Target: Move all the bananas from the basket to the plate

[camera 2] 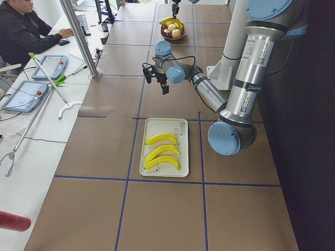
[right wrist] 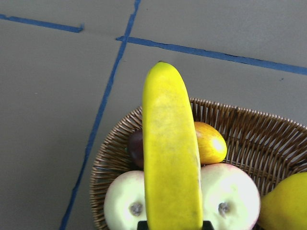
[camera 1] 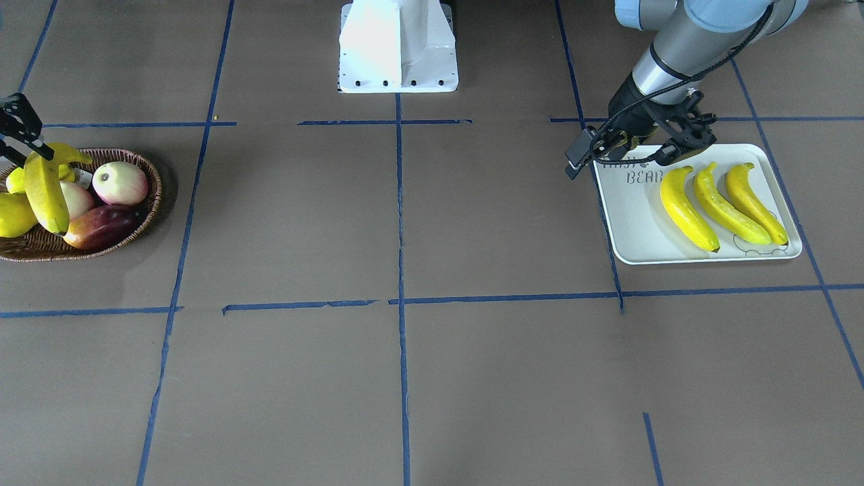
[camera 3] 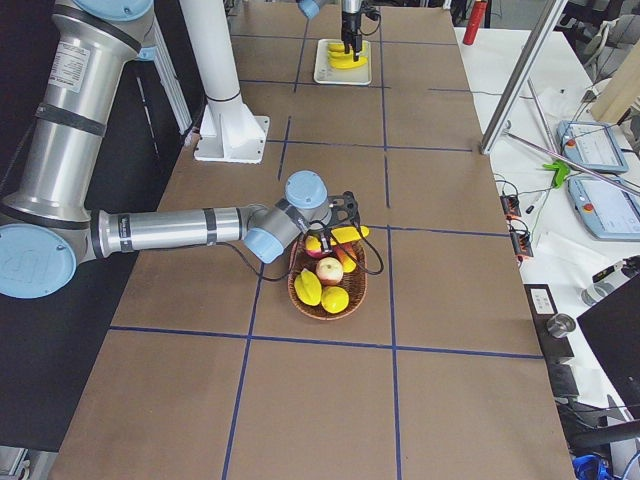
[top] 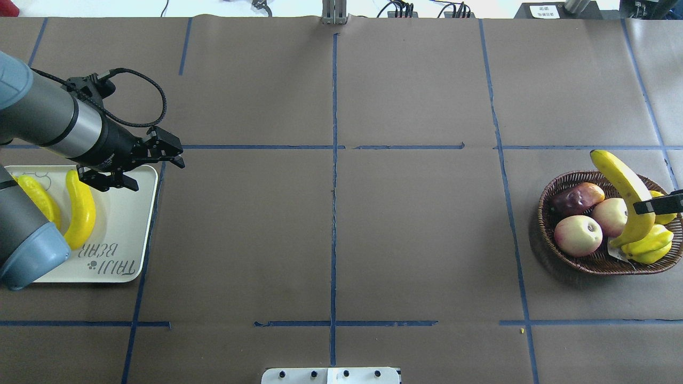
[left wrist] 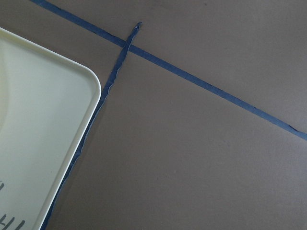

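Note:
My right gripper is shut on a long yellow banana, held tilted over the woven basket. The wrist view shows this banana lengthwise, above the basket. From the front, the same banana hangs below that gripper. Three bananas lie side by side on the off-white plate. My left gripper hovers open and holding nothing over the plate's lettered corner; the left wrist view shows only the plate rim and brown table.
In the basket lie two round pink-cream fruits, a dark red fruit and plump yellow-green fruits. The white robot base stands mid-table. Blue tape lines cross the brown table. A person sits at a side desk.

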`<state>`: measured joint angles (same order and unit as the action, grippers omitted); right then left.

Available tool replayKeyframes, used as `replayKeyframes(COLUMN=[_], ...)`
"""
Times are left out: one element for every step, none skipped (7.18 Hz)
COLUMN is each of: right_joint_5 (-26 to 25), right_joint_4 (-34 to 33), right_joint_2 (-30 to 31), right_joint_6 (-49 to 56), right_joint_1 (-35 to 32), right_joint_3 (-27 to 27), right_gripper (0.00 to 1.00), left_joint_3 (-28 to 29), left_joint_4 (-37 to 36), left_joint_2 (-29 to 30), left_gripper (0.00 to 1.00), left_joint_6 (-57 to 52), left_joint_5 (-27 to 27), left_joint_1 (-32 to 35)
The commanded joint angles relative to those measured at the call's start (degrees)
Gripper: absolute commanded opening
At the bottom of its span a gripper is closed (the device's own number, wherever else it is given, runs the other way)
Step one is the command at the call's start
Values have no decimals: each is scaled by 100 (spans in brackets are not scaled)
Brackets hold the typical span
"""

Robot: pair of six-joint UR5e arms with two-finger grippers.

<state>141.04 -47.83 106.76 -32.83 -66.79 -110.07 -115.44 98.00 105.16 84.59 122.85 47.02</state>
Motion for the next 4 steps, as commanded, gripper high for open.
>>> replayKeyframes(right_joint_5=[933, 917, 856, 359], right_joint_4=[19, 37, 72, 72], right_joint_2=[-573, -1351, -2108, -2768], right_joint_6=[-684, -1926, -3069, -3994], right_joint_1=[-256, -212, 162, 671], right_joint_3=[29, 73, 91, 56], right_gripper=[0, 0, 0, 0], left_joint_3=[21, 21, 39, 74], left_joint_4=[9, 9, 44, 279], left_joint_2=[354, 678, 1012, 1198], left_gripper=[100, 100, 100, 100], left_joint_6=[423, 688, 847, 1057], left_joint_5=[-6, -189, -461, -490], left_joint_1=[-174, -359, -604, -668])
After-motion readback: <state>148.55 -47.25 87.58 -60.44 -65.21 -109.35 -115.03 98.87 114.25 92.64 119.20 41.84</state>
